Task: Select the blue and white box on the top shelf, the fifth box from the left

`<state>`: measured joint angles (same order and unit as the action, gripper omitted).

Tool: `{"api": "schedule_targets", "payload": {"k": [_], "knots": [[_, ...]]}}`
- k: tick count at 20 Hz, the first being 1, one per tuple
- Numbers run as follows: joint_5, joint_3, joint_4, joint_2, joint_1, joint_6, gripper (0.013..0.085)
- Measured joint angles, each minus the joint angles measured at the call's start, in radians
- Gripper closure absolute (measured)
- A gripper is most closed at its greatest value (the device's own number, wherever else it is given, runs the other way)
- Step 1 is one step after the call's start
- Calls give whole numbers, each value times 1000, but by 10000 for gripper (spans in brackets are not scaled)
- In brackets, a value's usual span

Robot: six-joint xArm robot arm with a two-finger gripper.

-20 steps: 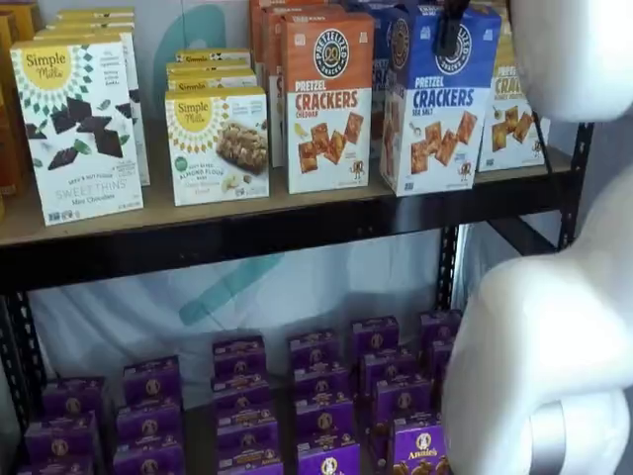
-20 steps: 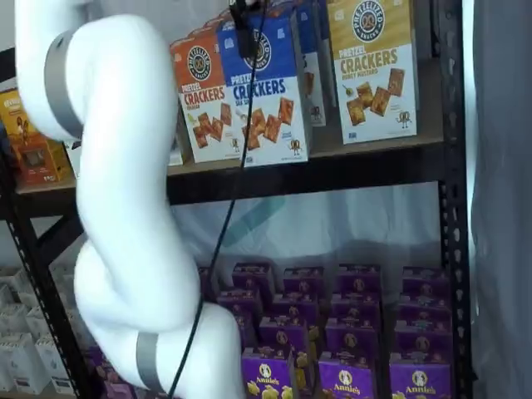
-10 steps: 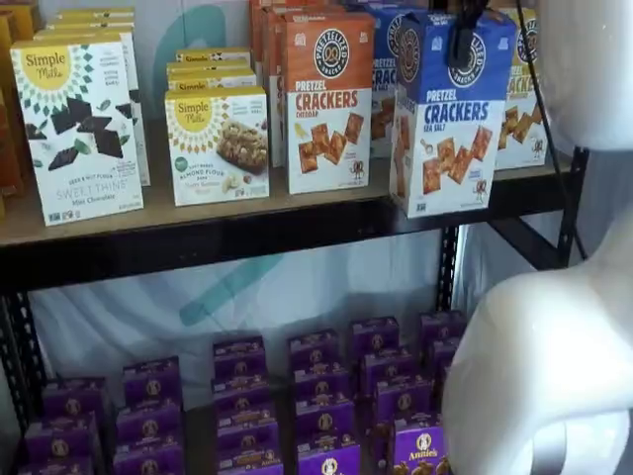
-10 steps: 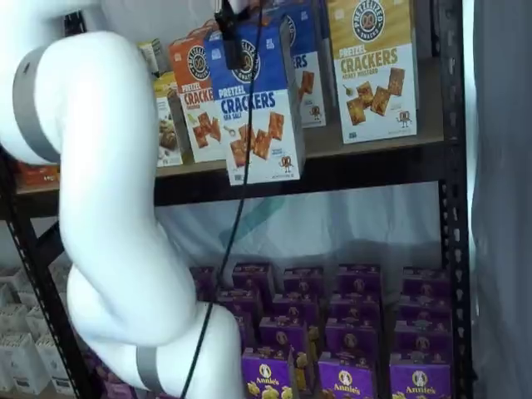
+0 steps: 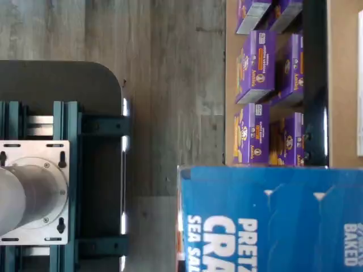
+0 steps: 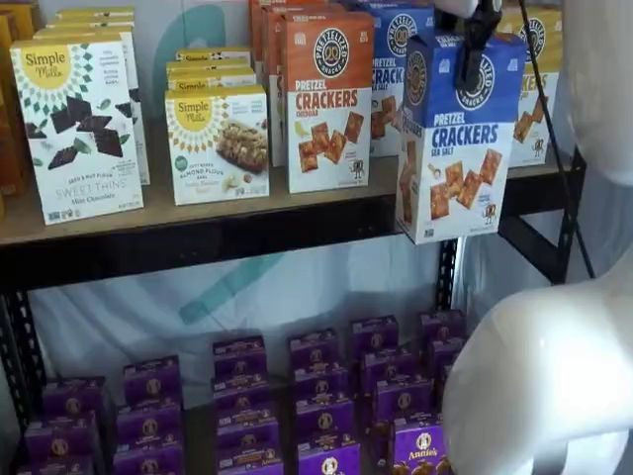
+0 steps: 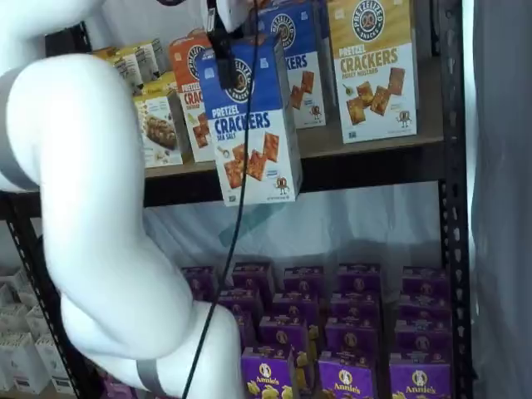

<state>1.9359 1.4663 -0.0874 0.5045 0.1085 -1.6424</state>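
The gripper (image 6: 473,47) pinches the top of the blue and white box (image 6: 457,139), its black fingers (image 7: 224,62) clamped over the upper edge in both shelf views. The box hangs clear of the top shelf (image 6: 227,233), in front of the black beam and slightly tilted, with its base below the board's level. Just behind it stands another blue cracker box (image 6: 394,59); the orange-topped cheddar box (image 6: 328,99) is beside that, and a yellow-topped box (image 7: 371,66) on the other side. A black cable (image 7: 237,216) trails down past the held box (across its face). The white arm (image 7: 91,208) fills the foreground, hiding shelf contents. Purple boxes (image 6: 316,396) crowd the lower shelf.
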Motion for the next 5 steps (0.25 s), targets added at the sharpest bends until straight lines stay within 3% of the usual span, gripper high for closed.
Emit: {"api": "schedule_targets", "payload": {"k": [5], "knots": [[-16, -51, -4, 33, 8, -8, 450]]}}
